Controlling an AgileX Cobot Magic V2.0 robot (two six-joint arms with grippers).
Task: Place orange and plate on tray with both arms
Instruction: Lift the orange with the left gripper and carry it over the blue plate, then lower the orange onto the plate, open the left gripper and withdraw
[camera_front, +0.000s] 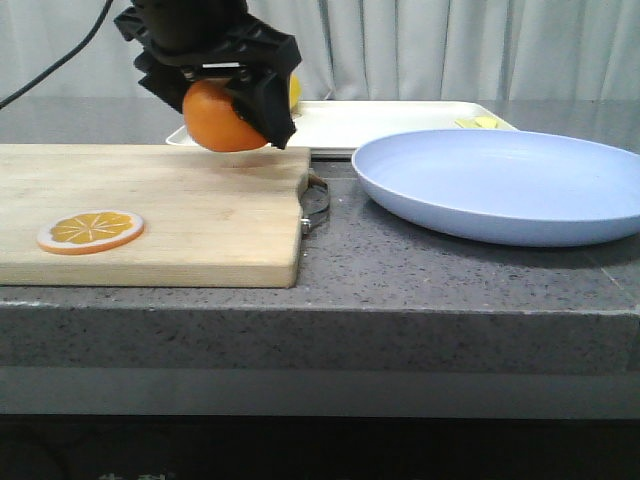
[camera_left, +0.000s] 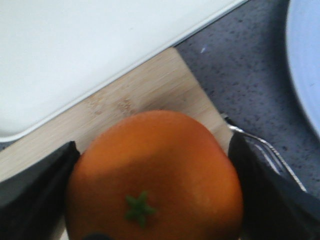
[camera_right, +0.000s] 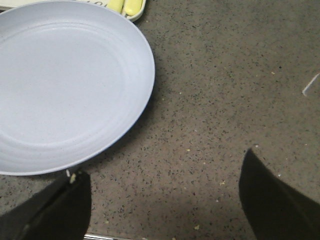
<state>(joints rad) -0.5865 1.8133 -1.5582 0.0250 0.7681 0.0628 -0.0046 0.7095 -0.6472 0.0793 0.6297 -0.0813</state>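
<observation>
My left gripper (camera_front: 232, 112) is shut on the orange (camera_front: 222, 117) and holds it just above the far edge of the wooden cutting board (camera_front: 170, 215), near the tray (camera_front: 390, 125). In the left wrist view the orange (camera_left: 155, 175) with its green stem fills the space between both fingers, with the cream-white tray (camera_left: 75, 55) beyond it. The pale blue plate (camera_front: 500, 185) lies on the counter at the right, in front of the tray. My right gripper (camera_right: 162, 195) is open and empty over bare counter beside the plate (camera_right: 65, 85). It is out of the front view.
An orange slice (camera_front: 91, 231) lies on the cutting board's front left. The board's metal handle (camera_front: 316, 205) faces the plate. Yellow pieces (camera_front: 478, 123) sit on the tray's far right, also in the right wrist view (camera_right: 125, 7). Something yellow (camera_front: 294, 92) shows behind the left gripper.
</observation>
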